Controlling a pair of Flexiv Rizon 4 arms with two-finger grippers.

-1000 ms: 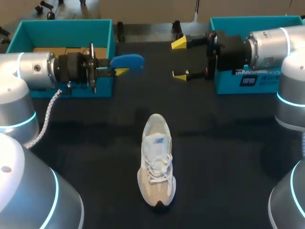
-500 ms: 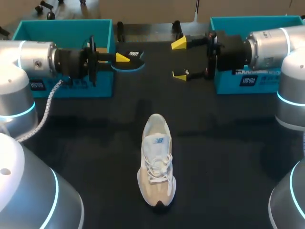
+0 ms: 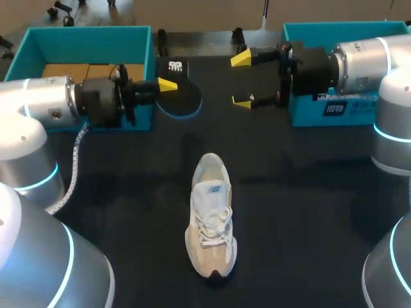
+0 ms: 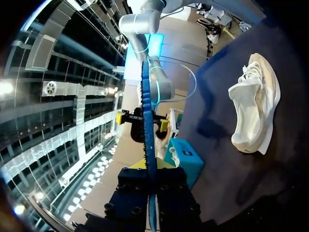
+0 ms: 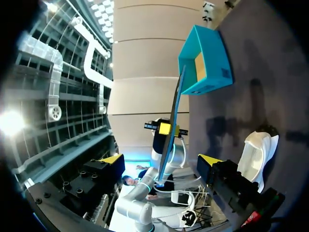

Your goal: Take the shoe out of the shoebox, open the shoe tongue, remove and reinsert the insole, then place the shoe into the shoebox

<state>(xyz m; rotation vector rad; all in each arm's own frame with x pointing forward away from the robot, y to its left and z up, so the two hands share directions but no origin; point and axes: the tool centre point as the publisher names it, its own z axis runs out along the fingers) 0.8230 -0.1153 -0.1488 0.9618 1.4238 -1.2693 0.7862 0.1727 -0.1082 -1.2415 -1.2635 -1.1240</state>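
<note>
The shoe [image 3: 210, 215] is lying on its sole in the middle of the black worktop [image 3: 308, 192], a little toward the near edge, with its toe pointing at that edge and its laces facing up. It is sitting outside both boxes and nothing is touching it.

The left pincer [image 3: 166, 85] is reaching in from the left side and is gripping the insole [image 3: 180, 96], its two fingers closed on it from both sides. The insole is hanging in the air over the far part of the worktop, between the two boxes, well apart from the shoe. Its dark face with a blue rim is facing up. In the left wrist view the insole [image 4: 147, 121] is showing edge-on as a thin blue strip running out from between the fingers, with the shoe [image 4: 256, 104] lying off to one side.

The right pincer [image 3: 241, 80] is hovering over the far edge with its fingers spread wide and holding nothing. It is facing the insole across a gap.

A teal box [image 3: 83, 38] is standing at the far left corner, and a second teal box [image 3: 334, 35] is standing at the far right corner.
</note>
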